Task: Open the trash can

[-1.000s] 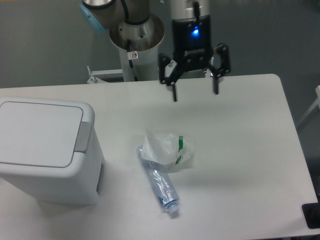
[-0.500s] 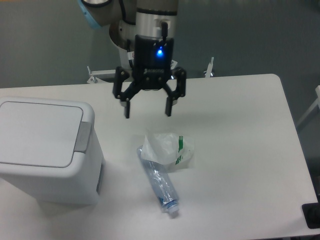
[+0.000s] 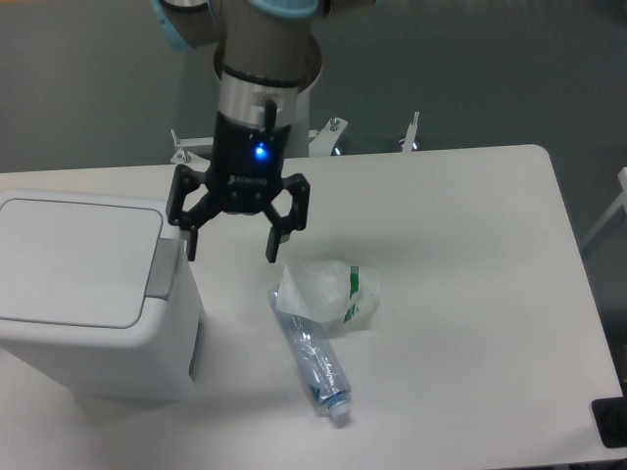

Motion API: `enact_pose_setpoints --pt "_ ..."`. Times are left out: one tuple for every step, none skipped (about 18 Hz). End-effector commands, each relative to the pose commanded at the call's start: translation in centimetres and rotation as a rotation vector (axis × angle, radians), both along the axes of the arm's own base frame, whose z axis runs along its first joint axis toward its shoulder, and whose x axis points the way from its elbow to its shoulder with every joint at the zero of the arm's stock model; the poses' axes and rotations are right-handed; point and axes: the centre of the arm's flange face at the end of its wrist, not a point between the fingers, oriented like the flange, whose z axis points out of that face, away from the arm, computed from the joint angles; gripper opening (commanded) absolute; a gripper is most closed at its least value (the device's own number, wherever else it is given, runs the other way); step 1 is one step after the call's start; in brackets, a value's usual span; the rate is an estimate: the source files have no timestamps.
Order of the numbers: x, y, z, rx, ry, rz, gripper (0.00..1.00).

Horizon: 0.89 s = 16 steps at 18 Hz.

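Observation:
The trash can (image 3: 93,294) is a large boxy white bin at the left of the table. Its flat pale-grey lid (image 3: 73,259) is closed, and the grey push tab (image 3: 163,267) sits at the lid's right edge. My gripper (image 3: 231,253) hangs open and empty above the table, just right of the push tab. Its left fingertip (image 3: 191,250) is close to the bin's upper right corner; I cannot tell whether it touches.
A crumpled clear plastic bag (image 3: 328,292) with green print lies mid-table. A squashed clear plastic bottle (image 3: 313,360) with a blue label lies just below it. The arm's base (image 3: 269,69) stands behind the table's far edge.
My gripper has moved steadily left and toward the front, from the table's far middle to a spot beside the trash can's push tab. It stayed open. Nothing else moved.

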Motion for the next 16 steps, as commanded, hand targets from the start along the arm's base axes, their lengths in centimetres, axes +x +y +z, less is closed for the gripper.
enact_pose_setpoints --pt "0.2 0.3 -0.3 -0.003 -0.003 -0.006 1.0" --pt "0.3 0.4 -0.5 -0.007 -0.006 -0.008 1.0" --pt "0.2 0.5 -0.8 -0.01 -0.009 -0.009 1.0" --pt "0.2 0.6 -0.9 -0.011 -0.01 -0.011 1.0" --pt "0.3 0.7 -1.1 -0.012 -0.011 -0.014 1.0" --pt "0.5 0.9 -1.2 -0.015 -0.013 -0.018 1.0" --pt "0.5 0.9 -1.2 -0.014 -0.012 -0.018 1.0" --pt "0.4 0.9 -1.3 -0.015 -0.013 -0.018 1.0" --pt "0.4 1.0 -1.3 -0.016 -0.014 -0.018 1.0" --pt "0.4 1.0 -1.5 -0.018 -0.016 -0.018 1.0" --pt "0.4 1.0 -1.5 -0.018 -0.016 -0.018 1.0" --pt "0.4 1.0 -1.5 -0.018 -0.016 -0.018 1.0" --pt "0.4 1.1 -1.6 -0.019 -0.017 -0.02 1.0" --pt "0.3 1.1 -1.7 -0.02 -0.018 -0.018 1.0" --pt "0.4 1.1 -1.7 -0.02 -0.018 -0.02 1.0" --pt "0.4 1.1 -1.8 -0.021 -0.019 -0.02 1.0"
